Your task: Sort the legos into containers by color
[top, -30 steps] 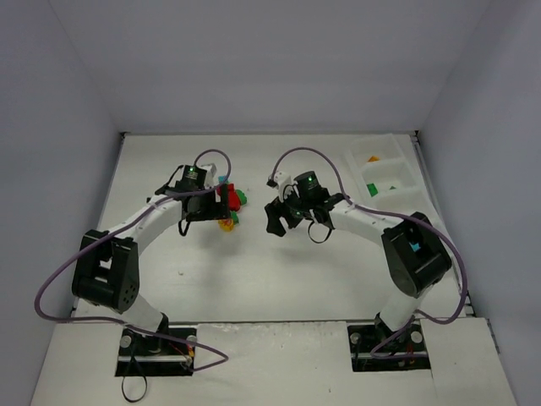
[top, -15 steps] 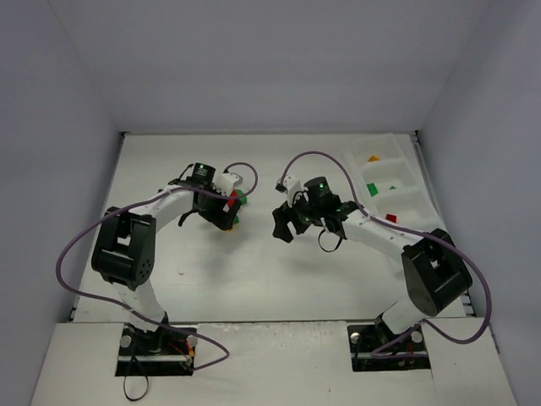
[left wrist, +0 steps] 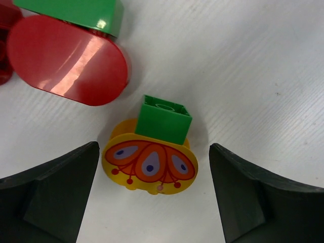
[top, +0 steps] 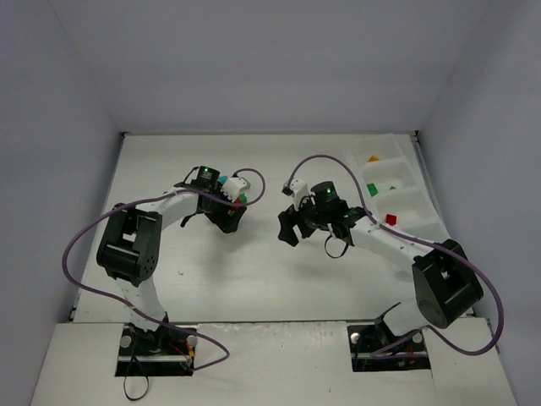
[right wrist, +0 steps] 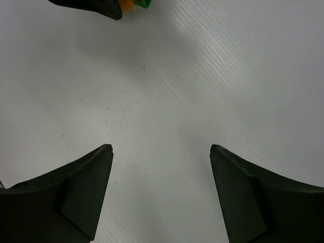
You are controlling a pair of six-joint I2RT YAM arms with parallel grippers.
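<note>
Over the white bench (top: 254, 279), the left end effector (left wrist: 153, 149) hangs open astride a yellow rounded plastic lego with orange print (left wrist: 149, 169), a green cube lego (left wrist: 163, 119) touching it. Likely a pick: lower, close. Right end effector (right wrist: 161, 148) gapes empty; translucent white compartment tray (top: 410, 182) sits far right.

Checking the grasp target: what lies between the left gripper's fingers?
Left wrist view: a yellow patterned brick, a small green brick at its far edge, within the open left gripper.

A white, faintly grained surface (top: 254, 279) sits boxed by plain pale lavender walls (top: 254, 68) on three sides.
</note>
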